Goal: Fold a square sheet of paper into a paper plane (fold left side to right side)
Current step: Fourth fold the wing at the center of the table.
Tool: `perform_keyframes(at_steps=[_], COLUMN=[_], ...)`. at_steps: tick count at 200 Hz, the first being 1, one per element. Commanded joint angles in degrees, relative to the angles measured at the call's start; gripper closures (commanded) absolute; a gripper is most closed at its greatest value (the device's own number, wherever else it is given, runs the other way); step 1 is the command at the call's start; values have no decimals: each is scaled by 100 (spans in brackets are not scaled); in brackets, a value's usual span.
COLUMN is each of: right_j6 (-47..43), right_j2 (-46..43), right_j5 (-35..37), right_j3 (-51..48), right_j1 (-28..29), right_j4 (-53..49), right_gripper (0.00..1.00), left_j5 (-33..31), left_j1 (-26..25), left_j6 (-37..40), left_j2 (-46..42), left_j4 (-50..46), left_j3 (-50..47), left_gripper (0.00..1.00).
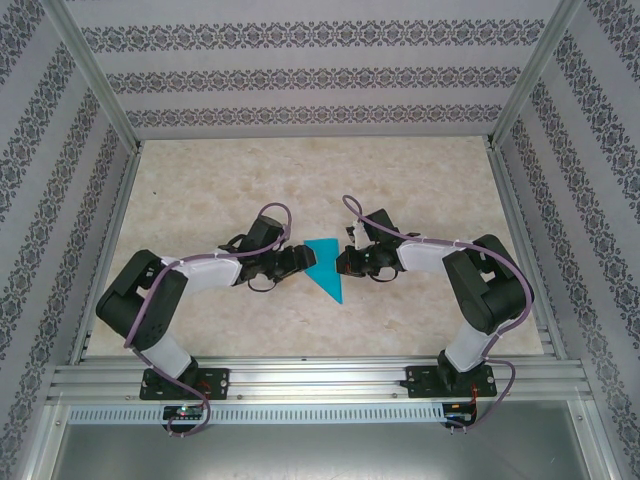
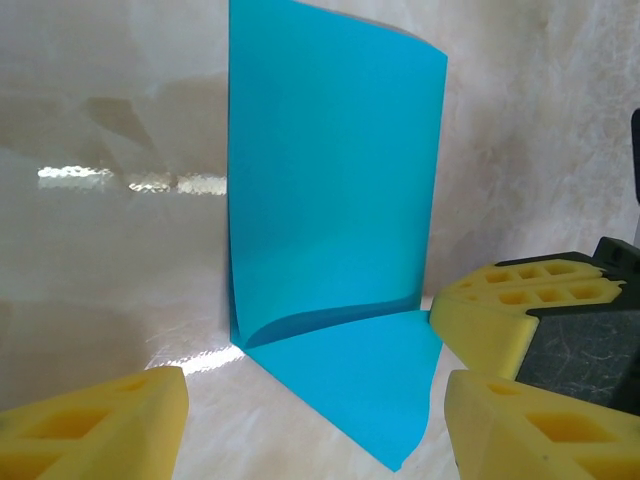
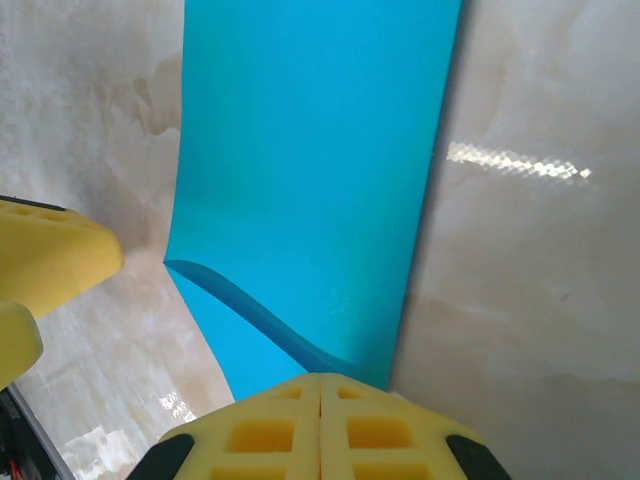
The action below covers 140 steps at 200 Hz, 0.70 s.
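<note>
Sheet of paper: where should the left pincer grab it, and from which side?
Probably the flap's near edge, where it arches off the bottom layer: the left pincer could slip one jaw under from the near side. That layer lies flat.

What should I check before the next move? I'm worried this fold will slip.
1. Right fingers shut on the edge of the sheet of paper: ok.
2. Left fingers open, either side of the sheet's near corner: ok.
3. Flap raised off the lower layer: ok, it curls upward.
4. Crease pressed flat: not ok.
5. Flap edges lined up with the lower layer: cannot tell.
6. Sheet resting on the table between both arms: ok.
</note>
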Motion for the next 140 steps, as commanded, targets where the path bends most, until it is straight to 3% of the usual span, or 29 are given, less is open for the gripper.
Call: perform_keyframes(at_steps=[1, 63, 140], right_j6=[-141, -133, -128], right_j2=[-92, -96, -83], right_j5=[96, 75, 66], right_j3=[30, 8, -6], right_j1=[-66, -102, -134], right_j4=[-92, -60, -63], right_gripper=[94, 94, 94], left_j5=[94, 127, 151], left_j1=[-89, -190, -285], left_j6=[-12, -29, -56], left_j2=[118, 346, 642], left_j4=[126, 160, 226], left_j3=[192, 356, 563], left_gripper=[30, 35, 53])
